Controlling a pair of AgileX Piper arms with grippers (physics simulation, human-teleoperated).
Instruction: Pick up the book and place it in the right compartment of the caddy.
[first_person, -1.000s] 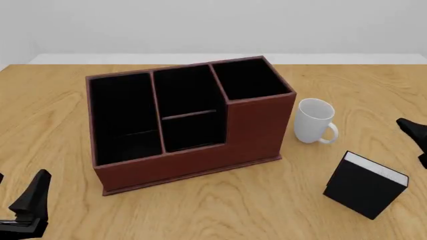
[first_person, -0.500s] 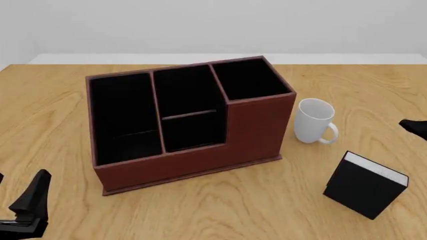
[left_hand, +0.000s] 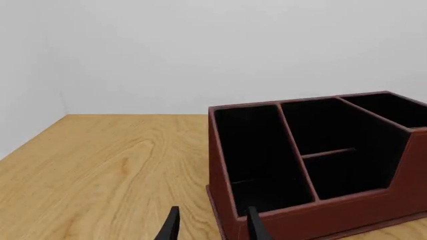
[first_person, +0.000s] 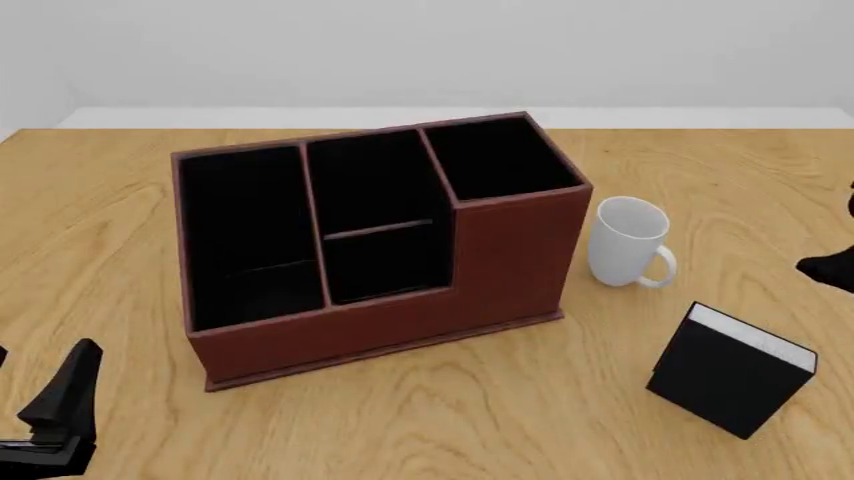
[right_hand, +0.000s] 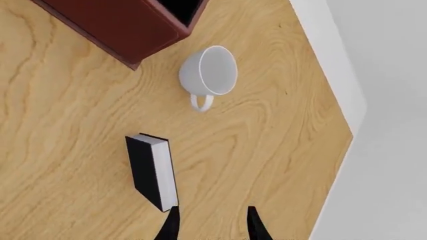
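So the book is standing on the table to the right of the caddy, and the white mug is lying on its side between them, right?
Not quite: the white mug stands upright, open end up, as the front view shows. The rest holds: the book stands on the table to the right of the caddy, with the mug between them.

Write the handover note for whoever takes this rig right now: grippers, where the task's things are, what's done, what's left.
Left gripper: open, empty, low at the table's near left, in front of the caddy.
Right gripper: open, empty, above the table near the book, not touching it.
Book: standing upright on the table, to the right of the caddy and nearer than the white mug, apart from both.
Right compartment: the caddy's tallest section; nothing visible in it.
Done: nothing; the book is not yet grasped.
Left: grasp the book, probably with the right gripper, lift it over the raised wall and lower it into the right compartment.
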